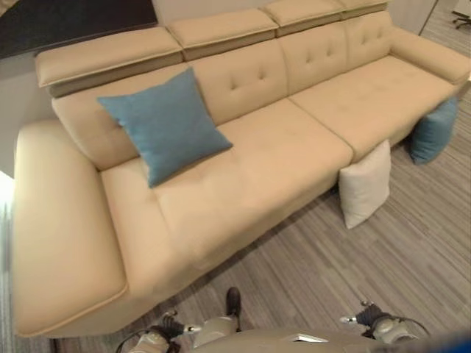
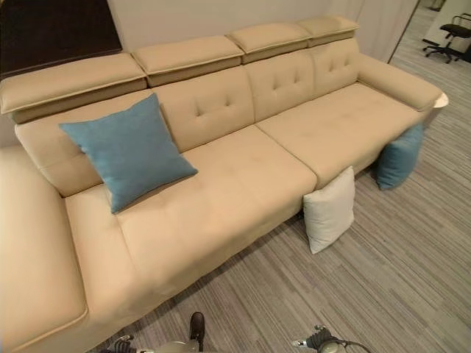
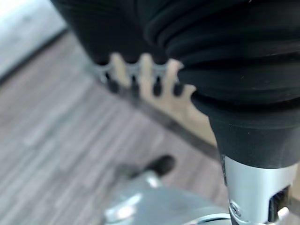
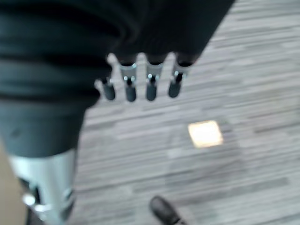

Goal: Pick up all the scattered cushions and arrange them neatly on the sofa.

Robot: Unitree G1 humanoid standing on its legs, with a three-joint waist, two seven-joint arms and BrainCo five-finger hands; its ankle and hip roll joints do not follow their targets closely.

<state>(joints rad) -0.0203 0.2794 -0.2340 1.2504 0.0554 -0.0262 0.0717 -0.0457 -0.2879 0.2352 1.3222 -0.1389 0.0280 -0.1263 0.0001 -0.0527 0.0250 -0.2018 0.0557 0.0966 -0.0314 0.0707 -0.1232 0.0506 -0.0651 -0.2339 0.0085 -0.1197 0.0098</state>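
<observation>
A long beige sofa (image 1: 257,169) runs across the view. One blue cushion (image 1: 165,125) stands on its left seat, leaning against the backrest. On the floor a white cushion (image 1: 366,184) leans upright against the sofa's front near the middle. A second blue cushion (image 1: 433,131) stands on the floor against the sofa's right end. My left hand (image 3: 133,75) hangs low over the floor close to the sofa's base, fingers straight and holding nothing. My right hand (image 4: 151,79) hangs over bare floor, fingers relaxed and straight, also holding nothing. Both hands are well short of the floor cushions.
Grey striped flooring (image 2: 383,279) stretches in front of the sofa. A black office chair (image 2: 452,33) stands at the far right behind the sofa's arm. A dark panel (image 2: 51,29) is on the wall behind the sofa's left end.
</observation>
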